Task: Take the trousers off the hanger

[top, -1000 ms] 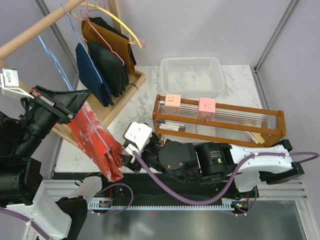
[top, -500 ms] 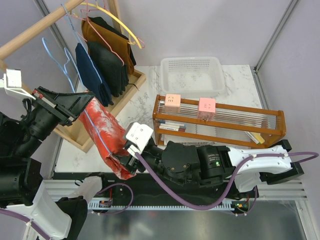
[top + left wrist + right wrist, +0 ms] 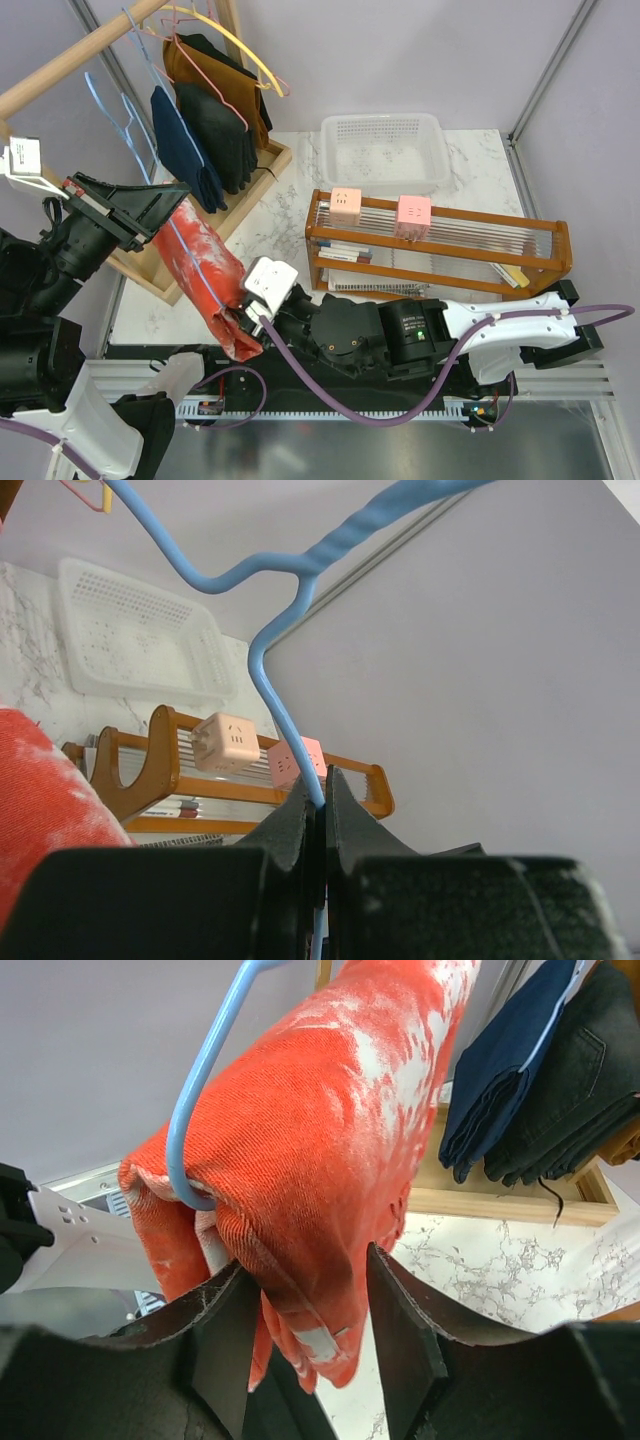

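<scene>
risk first: the right pincer (image 3: pixel 305 1272) straddles the low fold of the trousers (image 3: pixel 330 1130), with the hanger (image 3: pixel 205 1060) bend just above one finger; if it nips wire along with cloth, a pull would likely drag the hanger out of the left pincer (image 3: pixel 318 810), which is clenched on the wire. a shallow bite could also slip. whether the right one pinches yet i cannot tell. the trousers hang draped over the hanger, in the air off the counter's (image 3: pixel 290 200) near left corner

A white basket (image 3: pixel 385 155) stands behind a wooden rack (image 3: pixel 480 214) (two pinkish cubes (image 3: pixel 346 205) on top).
</scene>
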Controlling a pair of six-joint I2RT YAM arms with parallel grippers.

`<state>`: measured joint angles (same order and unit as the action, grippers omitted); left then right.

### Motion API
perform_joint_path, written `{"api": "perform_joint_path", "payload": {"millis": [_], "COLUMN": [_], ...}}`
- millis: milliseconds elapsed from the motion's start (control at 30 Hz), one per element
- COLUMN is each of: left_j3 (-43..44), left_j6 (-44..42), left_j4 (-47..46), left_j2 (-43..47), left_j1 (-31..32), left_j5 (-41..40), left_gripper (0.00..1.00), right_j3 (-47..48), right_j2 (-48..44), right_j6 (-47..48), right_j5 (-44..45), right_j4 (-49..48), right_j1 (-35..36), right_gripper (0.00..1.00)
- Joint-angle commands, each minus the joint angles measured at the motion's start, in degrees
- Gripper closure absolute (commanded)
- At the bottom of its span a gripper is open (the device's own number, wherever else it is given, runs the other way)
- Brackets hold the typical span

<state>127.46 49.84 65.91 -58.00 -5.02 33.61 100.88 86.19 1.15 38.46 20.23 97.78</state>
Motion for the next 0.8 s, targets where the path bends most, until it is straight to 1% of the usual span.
{"api": "perform_joint_path", "payload": {"millis": [0,33,67,133,167,267,400,500,633,667,733,767], "left_j3": [2.2,2.2,2.2,2.2,2.2,2.1,1.8,1.9,0.1,-0.1,0.0,-0.1], "left_j6": [4.5,4.6,4.9,5.5,5.6,5.8,6.2,6.1,6.5,6.6,6.6,6.6], "left_j4": [-8.3,-8.5,-8.6,-8.8,-8.8,-9.0,-9.0,-9.0,-9.0,-9.0,-9.0,-9.0], "left_j2": [-0.2,-0.1,-0.1,0.0,-0.1,0.3,0.5,0.8,1.9,2.0,2.1,2.1], "left_j1": [-0.1,0.0,0.0,0.0,0.0,0.0,0.0,0.1,0.0,0.0,0.0,-0.1], "left_j5": [3.4,3.6,4.0,4.4,4.5,4.6,4.9,5.5,5.9,6.3,6.4,6.4], "left_gripper": [0.98,0.98,0.98,0.98,0.98,0.98,0.98,0.98,0.98,0.98,0.98,0.98], "right_j3": [-1.3,-2.3,-3.0,-4.9,-5.2,-6.0,-7.4,-7.9,-7.5,-7.7,-8.2,-8.4], "right_j2": [-1.9,-1.9,-2.0,-2.2,-2.2,-2.3,-2.5,-2.3,-2.3,-2.3,-2.6,-3.0], "right_j6": [1.4,1.9,2.5,5.1,5.7,6.8,8.3,10.4,13.3,13.5,14.3,14.5], "right_j5": [2.3,3.0,3.6,4.2,4.5,6.0,7.3,9.3,10.1,10.4,10.8,10.9], "right_j4": [-4.8,-6.5,-7.4,-10.5,-11.4,-13.8,-16.9,-19.5,-22.3,-22.5,-23.4,-23.7], "right_j1": [0.5,0.6,0.7,0.7,0.7,0.7,0.7,0.7,0.7,0.7,0.7,0.6], "right_gripper": [0.49,0.51,0.56,0.58,0.56,0.44,0.41,0.41,0.47,0.5,0.53,0.59]}}
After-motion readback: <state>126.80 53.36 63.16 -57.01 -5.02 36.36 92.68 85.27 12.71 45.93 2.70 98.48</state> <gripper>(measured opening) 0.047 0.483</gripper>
